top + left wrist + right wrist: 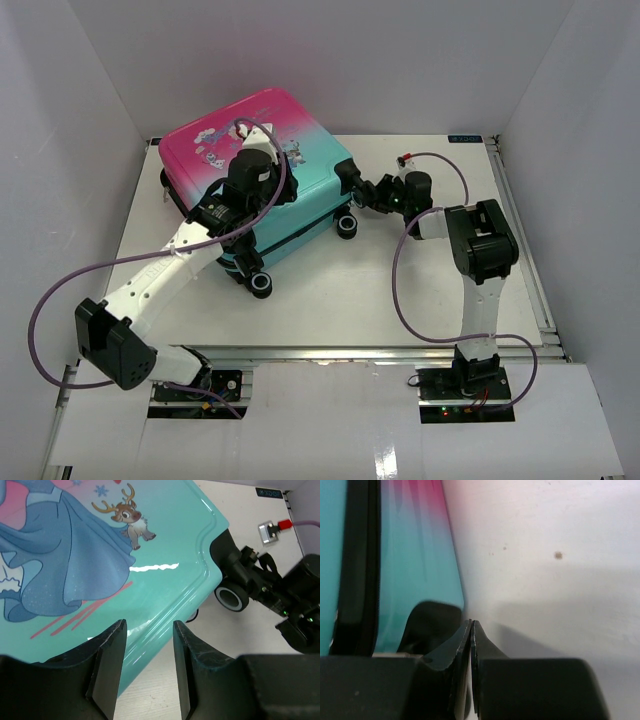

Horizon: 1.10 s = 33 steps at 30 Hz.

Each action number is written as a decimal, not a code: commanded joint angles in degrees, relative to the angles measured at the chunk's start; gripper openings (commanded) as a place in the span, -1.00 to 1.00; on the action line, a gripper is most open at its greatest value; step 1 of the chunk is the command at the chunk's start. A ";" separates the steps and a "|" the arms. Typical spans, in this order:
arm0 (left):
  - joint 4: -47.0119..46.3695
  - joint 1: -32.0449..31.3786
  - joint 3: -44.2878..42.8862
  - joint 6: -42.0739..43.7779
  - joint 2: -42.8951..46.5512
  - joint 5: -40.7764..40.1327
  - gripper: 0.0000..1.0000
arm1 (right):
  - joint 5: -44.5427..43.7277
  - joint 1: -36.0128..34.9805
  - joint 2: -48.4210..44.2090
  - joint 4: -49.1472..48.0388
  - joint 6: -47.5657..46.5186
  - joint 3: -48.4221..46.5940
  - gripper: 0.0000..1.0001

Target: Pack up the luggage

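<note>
Two claws are found at one end of the small hard-shell suitcase point(315, 185), graded from pink to teal and printed with a cartoon figure in a blue dress, which is laid flat and closed on the white table point(330, 290). The left claw point(148, 627) is held with its jaws apart and nothing gripped between them. The rounded teal rim of the upper shell is seen under and just past the gap. The printed face is spread ahead and to the left of the tips, and bare table lies below to the right. The right claw point(471, 625) is pressed together and empty. The suitcase's teal side wall and its dark seam band point(357, 565) lie to the left of its tips, with open table to the right. In the overhead view it is placed at the wheeled corner, touching or just beside a black wheel housing point(350, 175); which of the two cannot be told.

The coming move is judged to turn on that seam. The case's long axis is taken to run away from both claws, from the wheeled end toward the far left, so the lid would have to be raised from an edge. The left claw is the nearer to the rim, being directly over it, while the right is set level with the seam at the corner. Whether anything is packed inside cannot be told.
</note>
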<state>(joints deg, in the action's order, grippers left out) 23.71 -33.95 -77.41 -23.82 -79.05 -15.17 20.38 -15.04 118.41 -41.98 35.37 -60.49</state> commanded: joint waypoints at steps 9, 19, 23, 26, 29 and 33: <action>-6.57 -0.15 9.88 -3.72 9.29 4.82 0.04 | 10.87 -5.10 14.23 -0.67 5.80 -11.22 -0.85; -4.31 -2.22 7.04 -0.36 3.83 10.16 0.08 | 7.32 -14.47 8.27 -18.67 8.38 10.22 -0.85; -2.08 -4.89 4.15 0.85 1.30 8.74 0.12 | 5.00 -17.27 5.85 -18.35 6.66 13.15 -0.85; 0.29 -8.36 1.64 1.84 -1.87 6.60 0.18 | 3.67 -19.65 4.28 -20.78 6.61 16.26 -0.85; 2.50 -10.76 -0.27 1.63 -5.29 2.67 0.22 | 2.45 -21.98 3.59 -22.30 6.08 18.38 -0.84; 5.28 -12.58 -2.65 -0.68 -9.10 -0.24 0.22 | 1.23 -24.85 3.86 -23.57 5.90 19.44 -0.84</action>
<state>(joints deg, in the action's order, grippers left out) 24.37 -44.86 -76.41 -22.99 -85.45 -10.62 16.03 -33.74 121.48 -67.35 39.58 -43.47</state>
